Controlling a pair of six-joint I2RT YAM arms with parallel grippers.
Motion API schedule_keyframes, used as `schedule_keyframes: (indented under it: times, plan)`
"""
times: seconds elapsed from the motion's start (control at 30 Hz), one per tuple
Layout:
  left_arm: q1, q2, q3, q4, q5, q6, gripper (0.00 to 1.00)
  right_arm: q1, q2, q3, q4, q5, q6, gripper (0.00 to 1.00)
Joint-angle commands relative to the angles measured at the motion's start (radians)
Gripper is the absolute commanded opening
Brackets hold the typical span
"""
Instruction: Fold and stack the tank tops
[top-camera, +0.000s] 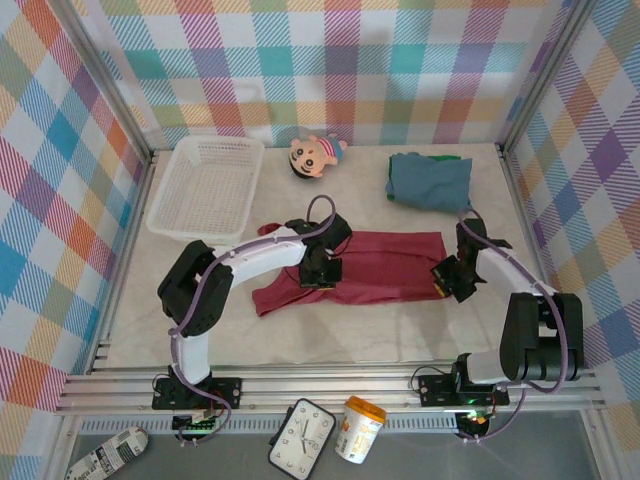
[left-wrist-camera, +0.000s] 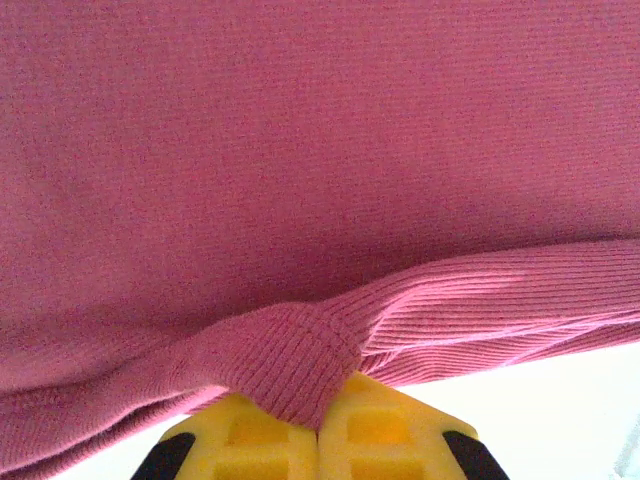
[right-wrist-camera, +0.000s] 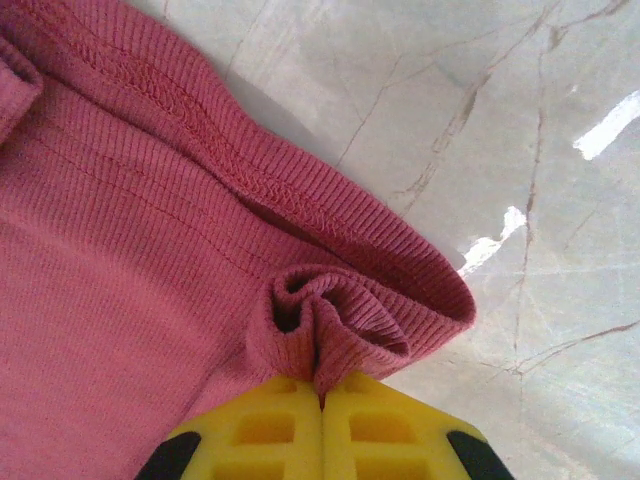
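Now | left gripper pinched shut on near hem of dark red tank top | right gripper clamped on its bunched corner | top laid out centre | soft, light ribbed knit, likely droopy: hold hems | blue-grey tank top over green tank top, far right

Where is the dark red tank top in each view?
Top external: red top spread mid-table, held by left claw and right claw.
Left wrist: red top across upper frame, edge in left claw.
Right wrist: red top at left, corner in right claw.
Shared landmark: pale table.
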Motion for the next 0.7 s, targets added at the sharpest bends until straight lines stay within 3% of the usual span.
schedule_keyframes:
  times: [0.0,0.17,0.43,0.57,0.67]
  plan:
    - [0.010,0.003,0.044,-0.057,0.008,0.041,0.02,-0.007,-0.009,0.028,-0.023,-0.034,-0.028,0.05]
    - [-0.008,-0.065,-0.002,-0.063,0.046,0.022,0.01,-0.007,-0.160,-0.050,-0.129,-0.066,-0.040,0.05]
    - [-0.131,-0.177,-0.183,-0.017,0.083,-0.098,0.01,-0.006,-0.355,-0.165,-0.298,-0.035,-0.051,0.05]
    - [-0.149,-0.180,-0.244,0.032,0.108,-0.128,0.02,-0.006,-0.388,-0.201,-0.328,-0.026,-0.054,0.05]
    - [-0.146,-0.150,-0.199,0.011,0.099,-0.095,0.02,-0.006,-0.366,-0.194,-0.297,-0.026,-0.051,0.05]
